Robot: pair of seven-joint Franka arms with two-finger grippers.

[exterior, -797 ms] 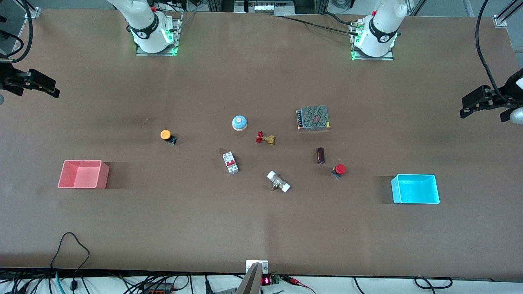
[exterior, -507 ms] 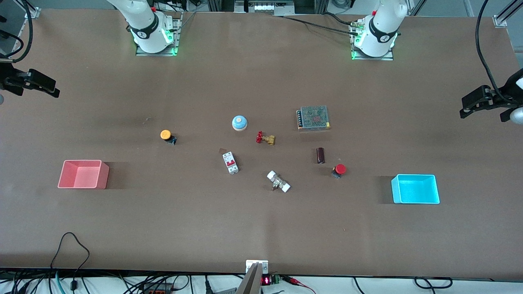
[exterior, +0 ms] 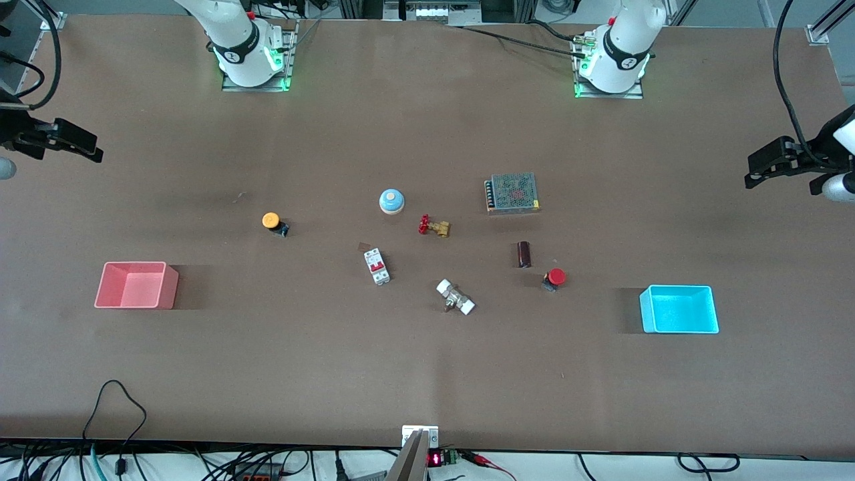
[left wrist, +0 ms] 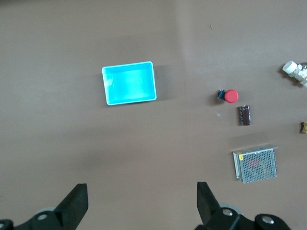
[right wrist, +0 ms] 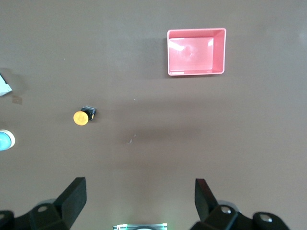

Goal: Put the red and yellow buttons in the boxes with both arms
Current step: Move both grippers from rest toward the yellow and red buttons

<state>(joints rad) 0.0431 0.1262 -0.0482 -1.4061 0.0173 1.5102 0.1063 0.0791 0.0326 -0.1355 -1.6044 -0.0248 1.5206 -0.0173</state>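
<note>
The red button [exterior: 554, 276] stands on the table between a dark cylinder and the cyan box [exterior: 679, 309]. The yellow button [exterior: 272, 222] stands toward the right arm's end, farther from the front camera than the pink box [exterior: 137, 286]. Both boxes hold nothing. My left gripper [exterior: 768, 164] hangs open and empty, high over the left arm's end of the table. In the left wrist view [left wrist: 142, 201] it sees the cyan box [left wrist: 129, 83] and the red button [left wrist: 230, 96]. My right gripper [exterior: 73, 141] hangs open and empty, high over the right arm's end. In the right wrist view [right wrist: 140, 199] it sees the pink box [right wrist: 196, 51] and the yellow button [right wrist: 81, 117].
In the middle lie a blue dome [exterior: 392, 201], a red-handled brass valve [exterior: 433, 226], a white breaker [exterior: 377, 266], a white-capped fitting [exterior: 455, 298], a dark cylinder [exterior: 525, 254] and a meshed power supply [exterior: 512, 192].
Both grippers have shifted slightly, the left one a little toward the table's middle. The things on the table have not moved.
</note>
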